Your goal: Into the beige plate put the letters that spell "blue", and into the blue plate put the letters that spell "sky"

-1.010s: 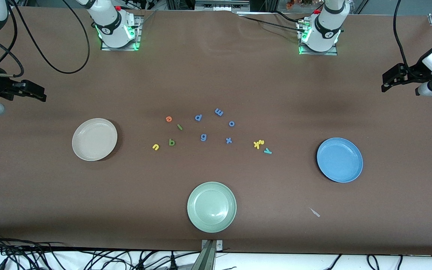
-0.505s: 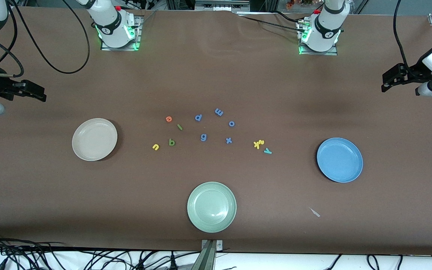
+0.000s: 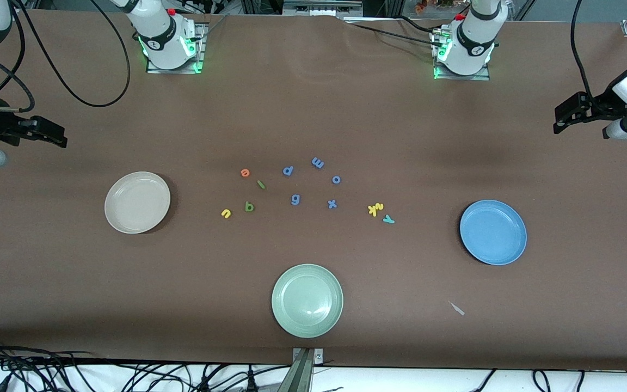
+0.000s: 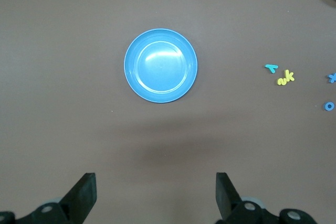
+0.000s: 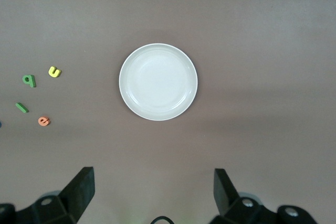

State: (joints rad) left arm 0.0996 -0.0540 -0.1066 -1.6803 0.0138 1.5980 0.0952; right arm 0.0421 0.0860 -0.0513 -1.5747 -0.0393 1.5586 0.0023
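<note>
Lying loose on the brown table (image 3: 313, 114), the letters sit in a scatter between the plates. The orange e (image 3: 245, 172), green l (image 3: 260, 184), dark green b (image 3: 249, 206) and yellow u (image 3: 226, 213) lie toward the right arm's end, near the beige plate (image 3: 137, 202) but apart from its rim. The yellow s (image 3: 372, 210) and k (image 3: 379, 206) touch each other, the teal y (image 3: 388, 219) just beside them, with bare table between them and the blue plate (image 3: 493, 232). Blue letters (image 3: 313, 182) fill the middle, and a pale green plate (image 3: 307, 300) lies nearer the front camera.

The right gripper (image 5: 152, 190) waits high near its table edge, fingers spread and empty, the beige plate below and ahead of it in its wrist view. The left gripper (image 4: 155, 192) waits likewise at its end, fingers spread and empty, the blue plate ahead of it with open table all round.
</note>
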